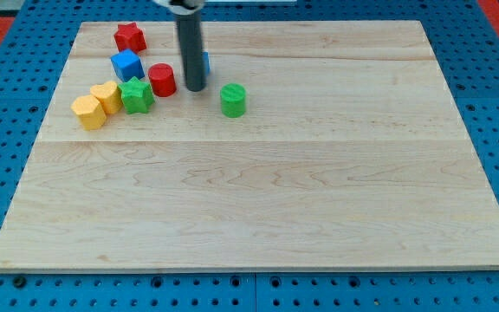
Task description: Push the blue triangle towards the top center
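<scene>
1. Overhead, camera view: pale wooden board (pixel 258 173) lies on a blue pegboard bench (pixel 7 113); red patches show at the view's top corners.
2. Rod comes down from the view's top; my tip (pixel 194 88) rests on the board. It has no jaws and holds nothing.
3. Blue triangle (pixel 205 62) is mostly hidden behind the rod, only an edge showing at its right; contact cannot be told.
4. Red cylinder (pixel 162 80) sits just left of my tip, green cylinder (pixel 233 100) to its right.
5. Upper left cluster: red star (pixel 130 37), blue cube (pixel 126 65), green star (pixel 136 95), two yellow blocks (pixel 97 105).
</scene>
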